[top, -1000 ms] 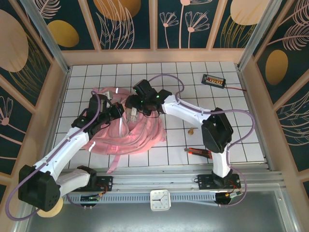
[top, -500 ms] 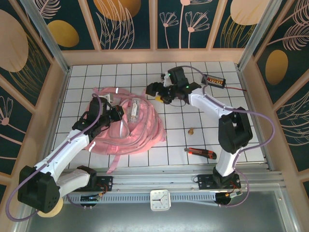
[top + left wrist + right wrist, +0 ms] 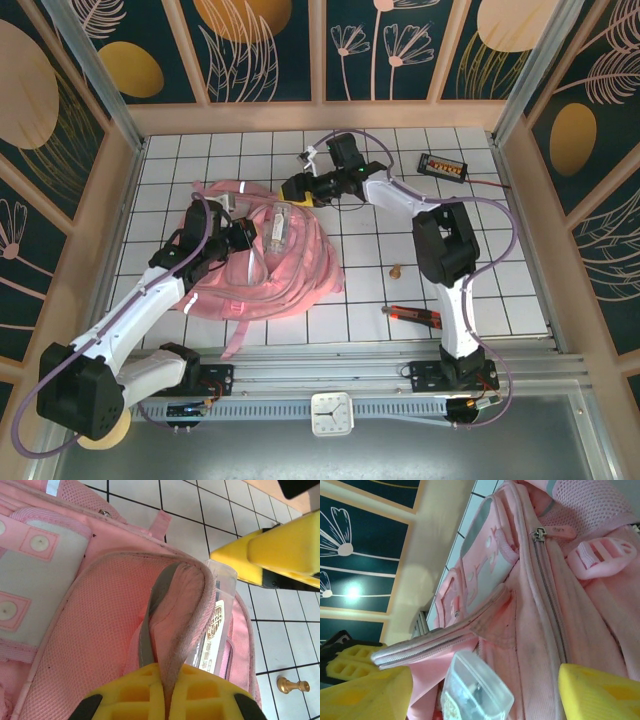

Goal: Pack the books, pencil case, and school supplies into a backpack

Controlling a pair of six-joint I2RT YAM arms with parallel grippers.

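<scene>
One shift | right claw [image 3: 298,188] back at backpack [image 3: 300,272] | left claw [image 3: 164,682] seemingly unmoved

Backpack [image 3: 90,645]: pink cloth, matt, coarse mesh weave. Clear box [image 3: 475,687]: smooth glossy plastic. Table [image 3: 380,300]: white tiles w/ slight sheen. Small pawn-shaped piece [image 3: 292,685]: shiny brass-like metal.

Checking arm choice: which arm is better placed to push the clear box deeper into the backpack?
Right: the right end effector is open over the clear box; the left end effector is shut on the backpack's padded edge.
</scene>
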